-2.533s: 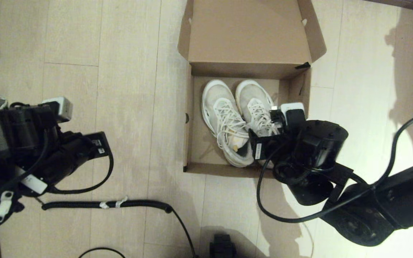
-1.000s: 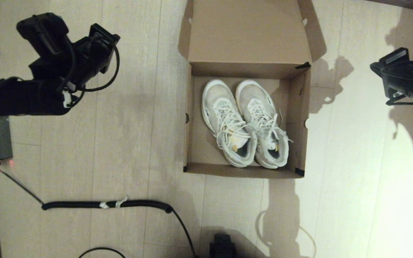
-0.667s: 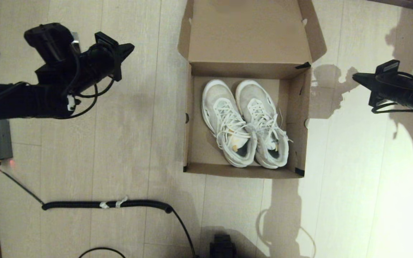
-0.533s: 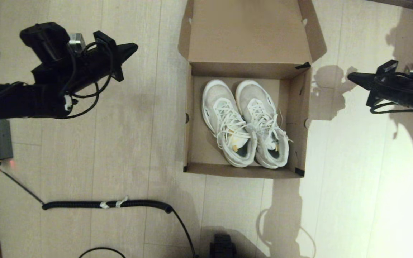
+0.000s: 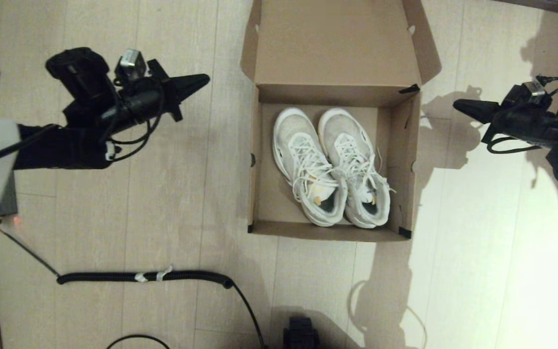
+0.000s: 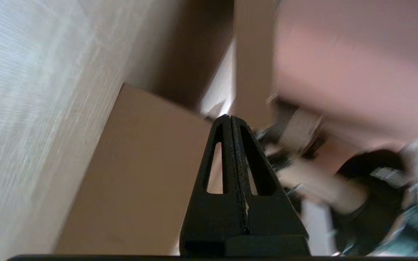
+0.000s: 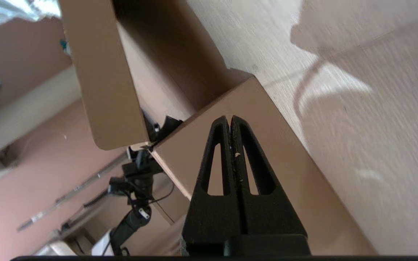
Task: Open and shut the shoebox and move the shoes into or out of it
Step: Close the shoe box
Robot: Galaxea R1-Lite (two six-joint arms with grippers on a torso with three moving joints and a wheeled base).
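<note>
Flanking the open shoebox (image 5: 259, 194) on the floor, left tool (image 5: 204, 79) and right tool (image 5: 456, 104), both clenched and empty, have closed inward toward its lid; 2 shoes (image 5: 330, 172) inside, lid-closing likely next.

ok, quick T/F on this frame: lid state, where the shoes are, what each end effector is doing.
1. The shoebox lid is shut. False: it stands open, folded back at the far side.
2. Both shoes lie inside the box, side by side. True.
3. The left end effector is shut and holds nothing. True: it sits left of the box, pointing at it.
4. The right end effector grips a shoe. False: it is shut, empty, off the box's right side.
5. A black coiled cable lies on the floor. True.
</note>
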